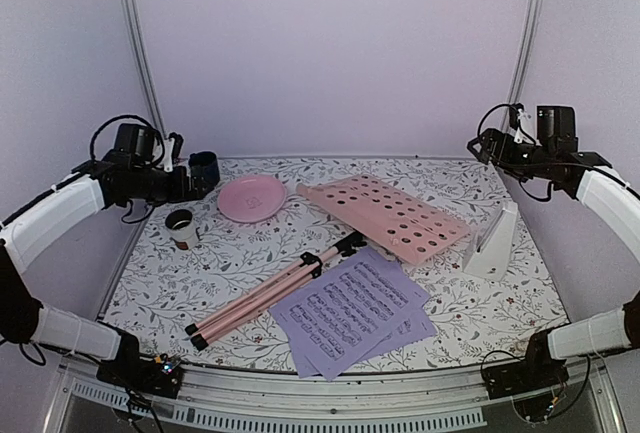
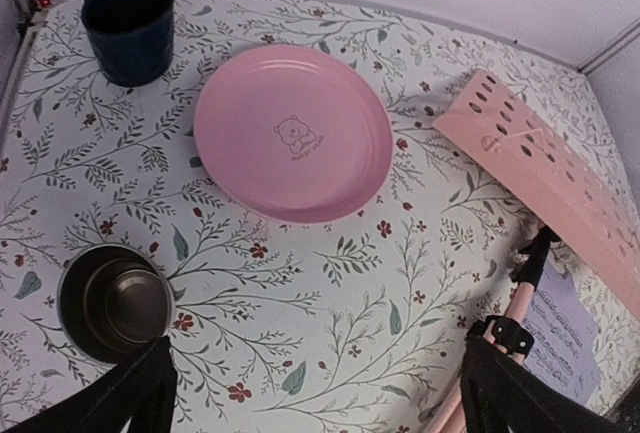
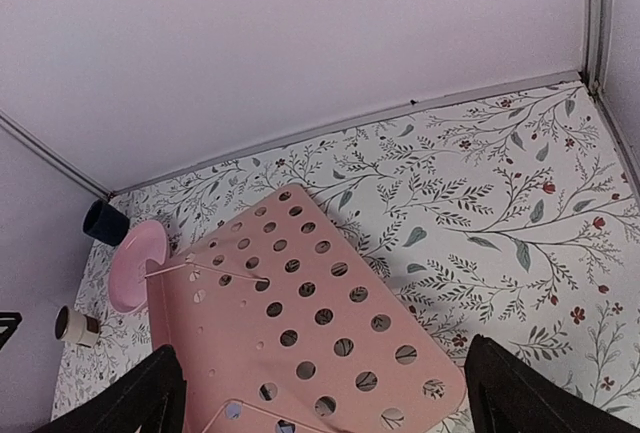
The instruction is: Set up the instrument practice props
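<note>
Left gripper (image 2: 320,408): your fingers (image 2: 135,398) stand wide apart with nothing between them. They are raised over the left side of the table (image 1: 450,178).
Right gripper (image 3: 320,403): both dark fingers are spread wide and hold nothing. You are high above the far right corner, looking down on the pink desk.
Music stand (image 1: 385,215): it lies flat on the table, not standing. You see the perforated desk (image 3: 310,323) face up, right of centre.
Tripod (image 1: 270,293): it is folded and lies slanted from the desk's near left end toward the front left, black joints showing.
Sheet music (image 1: 355,313): several lavender pages lie fanned and overlapping at the front centre, just beside the tripod and just in front of the desk.
Metronome (image 1: 493,243): it stands upright just beside the desk's right end. You cannot tell whether they touch.
Plate (image 2: 292,133): round and pink, it lies left of the desk's far end.
Dark blue cup (image 2: 128,28): upright, at the far left, beyond the plate.
Steel cup (image 2: 112,301): upright, near your left fingers and apart from the plate.
</note>
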